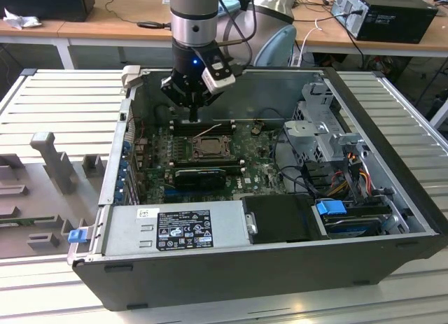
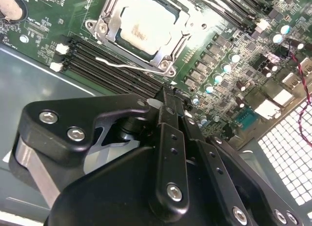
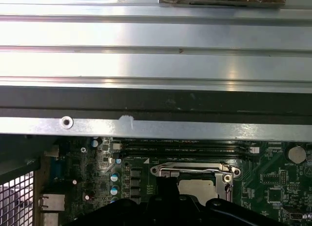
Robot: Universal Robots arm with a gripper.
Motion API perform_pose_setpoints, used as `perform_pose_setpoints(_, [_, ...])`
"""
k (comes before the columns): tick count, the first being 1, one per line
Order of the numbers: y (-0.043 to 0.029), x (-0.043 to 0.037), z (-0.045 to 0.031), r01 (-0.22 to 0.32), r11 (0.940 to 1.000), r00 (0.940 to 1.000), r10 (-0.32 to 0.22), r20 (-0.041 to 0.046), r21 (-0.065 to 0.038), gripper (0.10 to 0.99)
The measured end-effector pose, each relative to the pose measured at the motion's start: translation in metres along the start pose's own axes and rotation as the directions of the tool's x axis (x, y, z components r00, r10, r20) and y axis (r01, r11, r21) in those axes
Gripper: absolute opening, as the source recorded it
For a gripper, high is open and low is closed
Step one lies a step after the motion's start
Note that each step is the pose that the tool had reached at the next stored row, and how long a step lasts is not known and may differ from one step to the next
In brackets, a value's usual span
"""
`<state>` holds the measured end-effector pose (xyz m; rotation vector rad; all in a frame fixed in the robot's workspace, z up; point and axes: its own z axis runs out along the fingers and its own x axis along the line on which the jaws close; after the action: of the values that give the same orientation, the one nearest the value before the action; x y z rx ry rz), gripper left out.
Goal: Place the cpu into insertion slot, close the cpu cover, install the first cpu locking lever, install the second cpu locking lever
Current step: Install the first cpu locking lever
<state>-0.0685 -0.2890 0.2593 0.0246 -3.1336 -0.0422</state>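
The cpu [image 2: 145,27], silver-grey, lies in the insertion slot [image 1: 208,148] on the green motherboard. The cpu cover [image 2: 109,16] is down around it as a metal frame. A thin wire locking lever [image 2: 124,65] stands off the socket's edge, over the memory slots; in the first wrist view the lever [image 3: 191,170] runs along the socket's far side. My gripper [image 2: 168,93] is shut and holds nothing. It hangs just above the memory slots, a short way from the lever, on the case-wall side of the socket. In the exterior view the gripper [image 1: 192,116] sits just behind the socket.
Long black memory slots [image 2: 102,60] run beside the socket. The case's back wall [image 3: 156,104] is close behind the gripper. A black graphics card [image 1: 199,175], the power supply [image 1: 175,226] and the drive cage with cables [image 1: 329,142] crowd the rest of the case.
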Motion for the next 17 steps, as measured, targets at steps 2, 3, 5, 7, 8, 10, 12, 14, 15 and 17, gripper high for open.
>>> perform_pose_setpoints(2, [0.0000,-0.0016,0.0000,0.000,1.0000,1.0000,0.000,0.0001,0.000,0.106])
perform_pose_setpoints(3, [0.0000,-0.0022,0.0000,0.000,1.0000,1.0000,0.000,0.0000,0.000,0.106])
perform_pose_setpoints(5, [-0.0001,-0.0035,0.0001,0.000,1.0000,1.0000,0.000,0.0000,0.000,0.106])
perform_pose_setpoints(7, [-0.0001,-0.0044,0.0001,0.000,1.0000,1.0000,0.000,0.0000,0.000,0.106])
perform_pose_setpoints(8, [-0.0001,-0.0049,0.0002,0.000,1.0000,1.0000,0.000,0.0000,0.000,0.106])
perform_pose_setpoints(10, [-0.0001,-0.0063,0.0003,0.000,1.0000,1.0000,0.000,0.0000,0.000,0.106])
perform_pose_setpoints(12, [-0.0002,-0.0090,0.0005,0.000,1.0000,1.0000,0.000,0.0000,0.000,0.106])
perform_pose_setpoints(14, [-0.0002,-0.0118,0.0007,0.000,1.0000,1.0000,0.000,0.0001,0.000,0.106])
perform_pose_setpoints(15, [-0.0002,-0.0125,0.0007,0.000,1.0000,1.0000,0.000,0.0000,0.000,0.106])
perform_pose_setpoints(17, [-0.0002,-0.0144,0.0009,0.000,1.0000,1.0000,0.000,0.0001,0.000,0.106])
